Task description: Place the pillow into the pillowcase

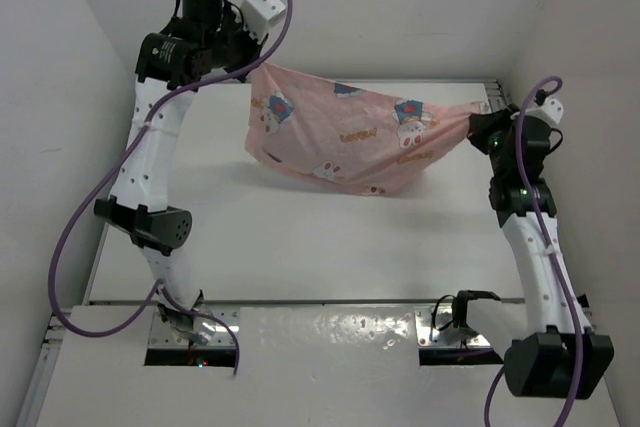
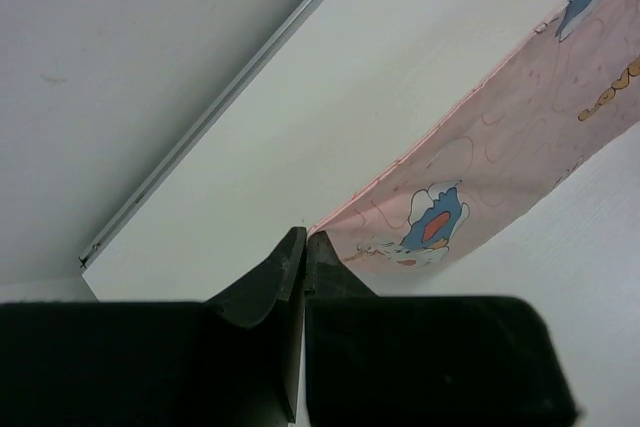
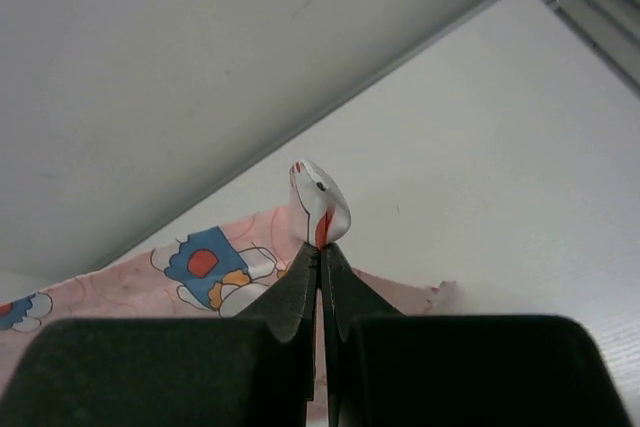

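Black jaws of the left gripper (image 1: 259, 68) are pressed together on the upper left corner of the pillowcase (image 1: 340, 137). Its wrist view shows the left gripper (image 2: 305, 243) biting only the very tip of the pink cloth. From there the pillowcase (image 2: 500, 157) runs off to the right, hanging above the white table (image 1: 300, 237) like a hammock, with its belly sagging low in the middle. The pillow shows in no view. It may sit inside that sag, but I cannot tell.

At the far right, the right gripper (image 1: 478, 120) is clamped on the opposite corner. In its wrist view the right gripper (image 3: 320, 252) has a small tuft of fabric poking up past the closed tips, and the rest of the pillowcase (image 3: 200, 272) trails off to the left below.

The step in hand looks like carrying or stretching the case by two corners. To do it well:
- Both pinches need to hold firm, since each bite is small, the left one especially.
- The arms should travel together, so the span neither slackens into a heap nor tightens enough to pull a corner free.
- Lowering should be level, letting the belly touch down first and the fabric lie flat.

As for writing, short orange lettering (image 1: 360, 134) sits among the white bunny figures and blue patches on the print. It is too small to read from above and cut off in the left wrist view. No brand or label on the arms is legible.
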